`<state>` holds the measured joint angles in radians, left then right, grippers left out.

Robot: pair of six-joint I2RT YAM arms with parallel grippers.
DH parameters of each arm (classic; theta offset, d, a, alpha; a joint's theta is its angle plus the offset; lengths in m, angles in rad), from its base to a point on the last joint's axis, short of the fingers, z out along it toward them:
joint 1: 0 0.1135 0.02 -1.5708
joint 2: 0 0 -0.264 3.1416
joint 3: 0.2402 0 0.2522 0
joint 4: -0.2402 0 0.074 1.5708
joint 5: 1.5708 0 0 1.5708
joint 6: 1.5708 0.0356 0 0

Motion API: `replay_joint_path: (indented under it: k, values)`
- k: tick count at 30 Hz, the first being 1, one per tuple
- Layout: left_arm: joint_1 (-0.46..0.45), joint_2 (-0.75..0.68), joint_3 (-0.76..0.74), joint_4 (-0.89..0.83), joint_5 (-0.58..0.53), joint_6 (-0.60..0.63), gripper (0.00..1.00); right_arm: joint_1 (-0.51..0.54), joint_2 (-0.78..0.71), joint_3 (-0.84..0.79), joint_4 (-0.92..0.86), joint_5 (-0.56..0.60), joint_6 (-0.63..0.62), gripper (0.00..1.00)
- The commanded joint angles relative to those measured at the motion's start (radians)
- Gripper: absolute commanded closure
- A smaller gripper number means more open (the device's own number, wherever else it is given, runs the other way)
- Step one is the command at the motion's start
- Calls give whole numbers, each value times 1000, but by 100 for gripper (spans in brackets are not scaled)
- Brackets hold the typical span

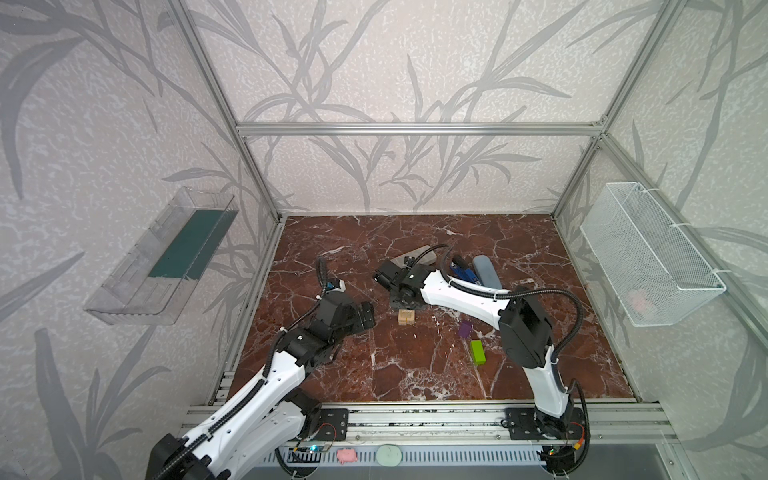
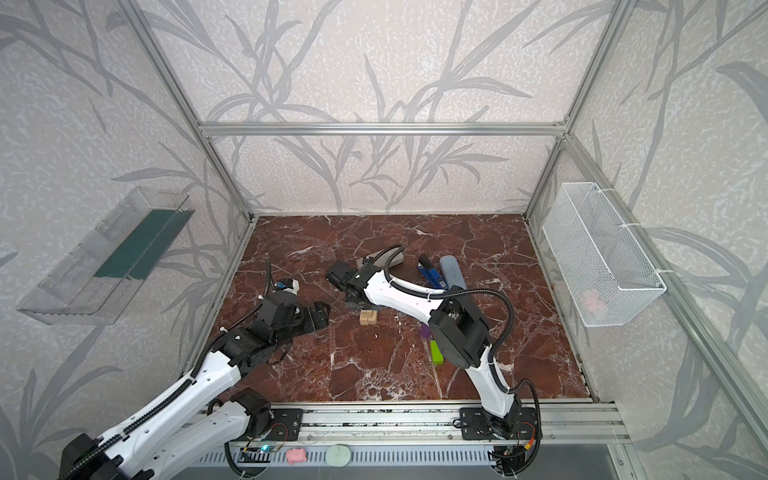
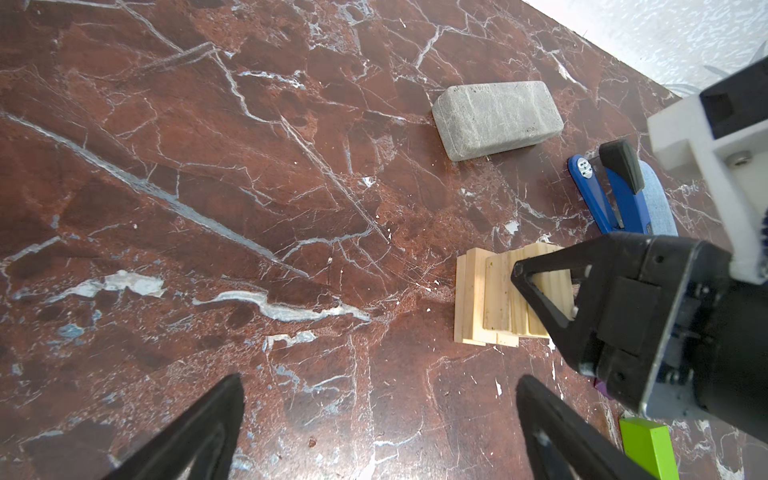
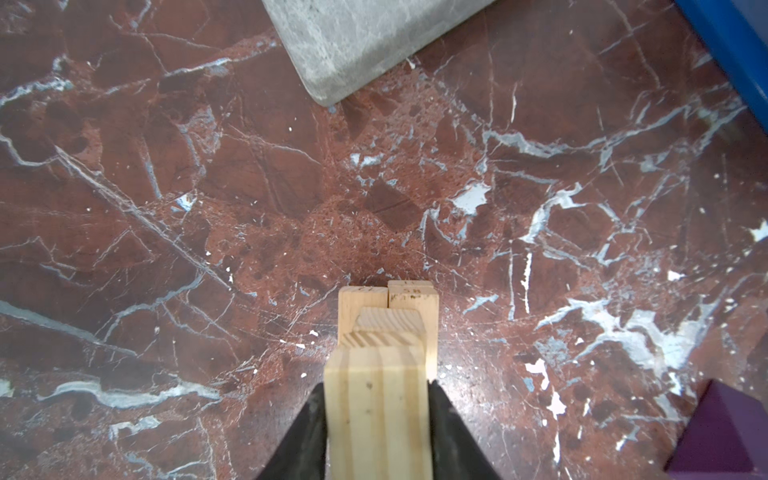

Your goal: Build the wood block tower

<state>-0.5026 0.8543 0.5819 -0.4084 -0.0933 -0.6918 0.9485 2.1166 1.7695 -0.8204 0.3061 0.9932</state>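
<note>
The tower (image 1: 406, 318) (image 2: 368, 317) is a short stack of crossed pale wood blocks (image 3: 486, 299) near the middle of the marble floor. My right gripper (image 4: 377, 386) hangs over it, shut on a pale wood block (image 4: 376, 415) at the top of the stack, with a jaw against each side. Lower blocks (image 4: 388, 303) show beneath it. The purple block (image 1: 465, 329) (image 4: 719, 432) and the lime green block (image 1: 478, 352) (image 3: 648, 446) lie loose to the right. My left gripper (image 1: 368, 316) (image 3: 380, 380) stands open left of the tower, with nothing between its jaws.
A speckled grey slab (image 1: 419, 254) (image 3: 496, 118) lies behind the tower. A blue-and-black stapler (image 1: 465, 270) (image 3: 619, 199) and a grey-blue oblong (image 1: 486, 270) sit at the back right. A wire basket (image 1: 648, 253) hangs on the right wall, a clear tray (image 1: 162, 257) on the left.
</note>
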Motion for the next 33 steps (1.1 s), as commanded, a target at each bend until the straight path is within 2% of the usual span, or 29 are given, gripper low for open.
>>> replay_joint_path:
  k: [1,12,23,33]
  values:
    - [6,-1,-5,10,-2,-5,0,-7,21,31,-34,3,-11,62]
    - [7,-1,-7,10,0,-5,0,-7,30,41,-72,22,-4,56]
    - [8,3,-7,11,4,-5,0,-8,42,50,-71,17,-5,64]
    - [9,3,-5,10,9,-3,0,-10,39,56,-71,13,-14,63]
